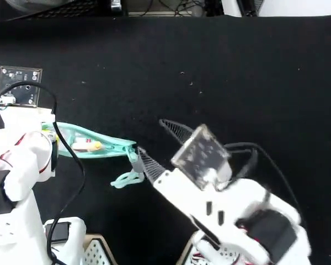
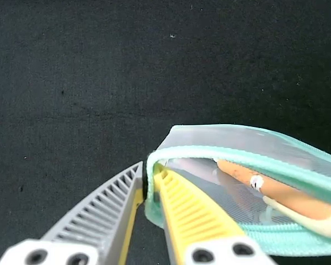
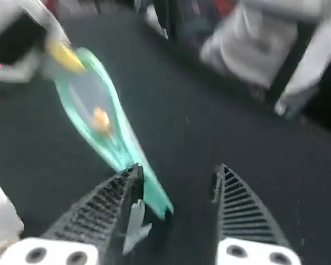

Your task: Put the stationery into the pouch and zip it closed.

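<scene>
Pouch point(image 2: 237, 138) end pinched by left claw point(image 2: 149, 172); right claw point(image 3: 178, 171) wide open.

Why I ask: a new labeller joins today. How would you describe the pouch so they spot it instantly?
On the black cloth-covered table, beside the white left arm, lies the mint-green see-through zip pouch, one end pinched by the left end effector. Its green sides and the orange stick inside set it apart from everything around.
</scene>
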Motion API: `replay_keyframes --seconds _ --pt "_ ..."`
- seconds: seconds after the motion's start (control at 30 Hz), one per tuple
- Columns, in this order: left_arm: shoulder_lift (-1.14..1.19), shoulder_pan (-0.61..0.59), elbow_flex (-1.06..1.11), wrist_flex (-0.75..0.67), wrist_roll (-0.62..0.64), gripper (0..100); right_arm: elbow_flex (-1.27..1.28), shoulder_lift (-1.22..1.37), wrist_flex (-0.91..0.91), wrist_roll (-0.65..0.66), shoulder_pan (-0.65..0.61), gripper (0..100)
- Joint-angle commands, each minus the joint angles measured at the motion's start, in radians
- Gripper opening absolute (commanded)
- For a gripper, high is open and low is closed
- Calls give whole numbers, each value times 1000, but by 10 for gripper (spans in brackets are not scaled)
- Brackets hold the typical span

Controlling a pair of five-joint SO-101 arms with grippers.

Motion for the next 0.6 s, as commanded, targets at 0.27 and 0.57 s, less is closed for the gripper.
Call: replay_keyframes --seconds 0.27,0.57 --pt "9 -7 38 14 3 30 119 101 -198 9 28 188" --pt "21 -10 -165 11 120 30 50 211 -166 18 21 188"
